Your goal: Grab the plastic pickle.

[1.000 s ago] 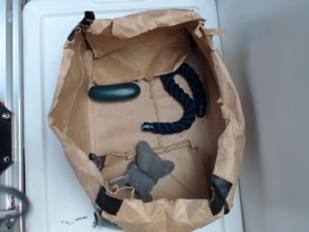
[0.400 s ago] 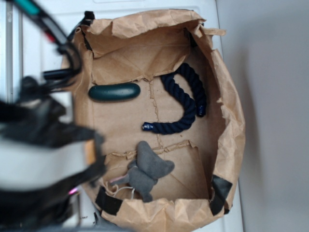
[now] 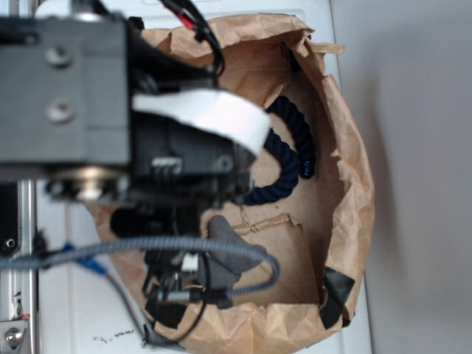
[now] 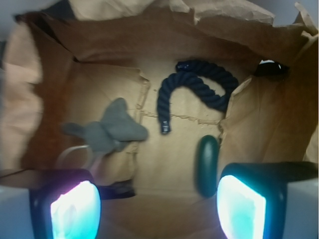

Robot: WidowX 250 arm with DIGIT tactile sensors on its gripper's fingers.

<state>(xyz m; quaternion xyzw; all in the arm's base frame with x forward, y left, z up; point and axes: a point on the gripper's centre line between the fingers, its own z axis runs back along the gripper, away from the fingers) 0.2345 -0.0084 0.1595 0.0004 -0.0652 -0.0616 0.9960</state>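
While the two lit fingertip pads [image 4: 75, 211] stand spread wide at the bottom of the wrist view, nothing sits between them, so the gripper [image 4: 158, 211] is empty. Nearest to it lies the plastic pickle [image 4: 208, 165], just ahead of the right-hand pad and slightly inside it, lengthwise along the line of approach and close beside a crumpled wall of the brown paper bag [image 4: 259, 124].

That placement is the main risk. I judge the pickle to be off centre between the jaws, so a straight descent could bring the right-hand pad down on top of it rather than beside it. Glossy and rounded, it would likely roll or squirt away under such a push. The paper wall next to it could also snag that finger or get pinched along with the toy.

Further ahead and toward the left-hand pad rests the grey plush toy [image 4: 107, 132], well apart from the pickle. Beyond, near centre, curls the dark navy rope [image 4: 192, 84]; its colour is close to the pickle's, so a mistaken target is possible. From the exterior view the arm [image 3: 118, 110] hides the pickle entirely.
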